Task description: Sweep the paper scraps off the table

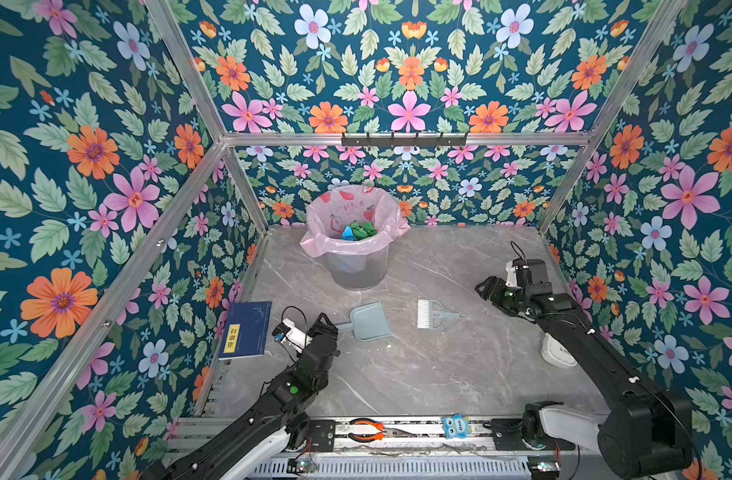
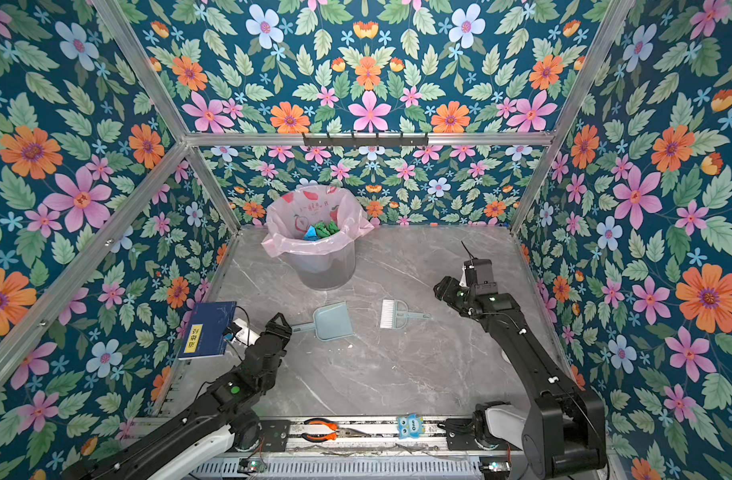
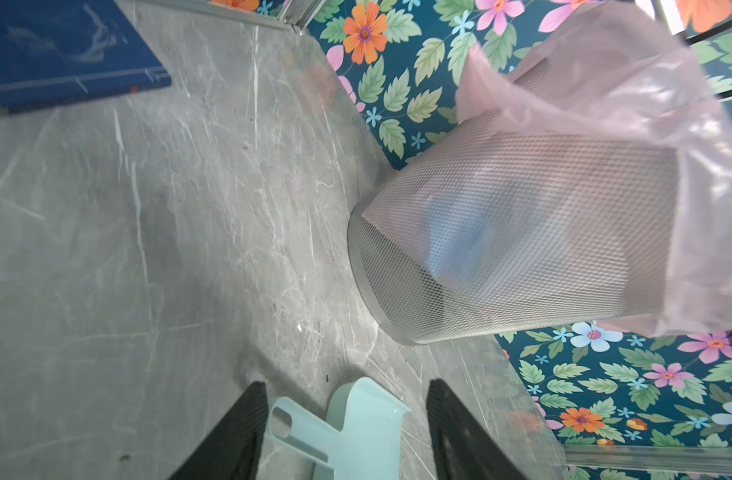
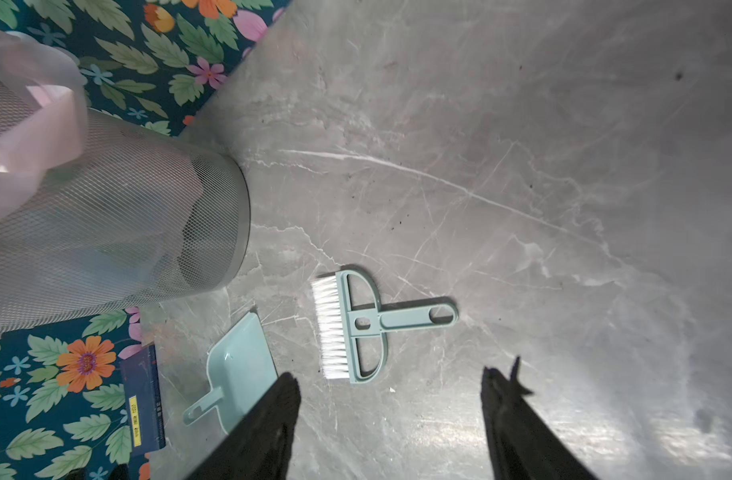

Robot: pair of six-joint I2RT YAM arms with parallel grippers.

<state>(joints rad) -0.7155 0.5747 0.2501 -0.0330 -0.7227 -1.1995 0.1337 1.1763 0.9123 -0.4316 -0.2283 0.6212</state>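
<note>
We've got the scraps [image 1: 362, 231] in the bin [image 1: 358, 270] at the tabletop's [image 1: 418, 374] far edge, dustpan [image 1: 370, 322] and brush [image 1: 430, 314] lying flat mid-tabletop, left fingers [image 3: 248, 415] spread and empty above the table, right fingers [image 4: 272, 415] spread and empty, so sweeping looks done.

"One" on blue owl figure [image 1: 455, 425], front rail [image 1: 418, 424]

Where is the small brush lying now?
In both top views the brush lies on the table right of the dustpan, in front of the bin.
</note>
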